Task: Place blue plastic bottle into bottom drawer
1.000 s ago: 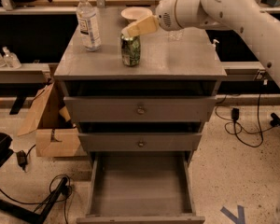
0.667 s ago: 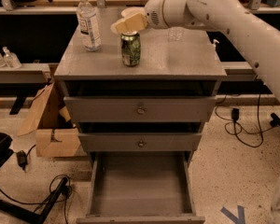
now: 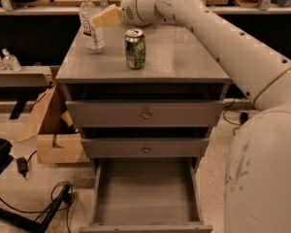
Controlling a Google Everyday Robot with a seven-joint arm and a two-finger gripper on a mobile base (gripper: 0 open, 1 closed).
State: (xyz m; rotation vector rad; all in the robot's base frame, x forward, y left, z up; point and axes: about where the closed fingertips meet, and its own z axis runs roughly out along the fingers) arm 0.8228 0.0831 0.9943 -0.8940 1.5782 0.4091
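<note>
The blue plastic bottle (image 3: 92,32), clear with a white cap and a pale label, stands upright at the back left of the grey cabinet's top (image 3: 184,62). My gripper (image 3: 104,17) reaches in from the right at the height of the bottle's upper part, right beside it or touching it. A green can (image 3: 135,48) stands in front of and below my arm (image 3: 194,18). The bottom drawer (image 3: 144,195) is pulled out, and nothing shows inside its shallow grey tray.
Two shut drawers with round knobs (image 3: 145,114) sit above the open one. A cardboard box (image 3: 53,135) stands left of the cabinet. Cables and a black stand (image 3: 43,212) lie on the floor at the left. Small bottles (image 3: 5,59) stand on a low shelf at the left.
My gripper has swung left across the cabinet top, from above the green can to the blue plastic bottle. Bottle and can have not moved.
</note>
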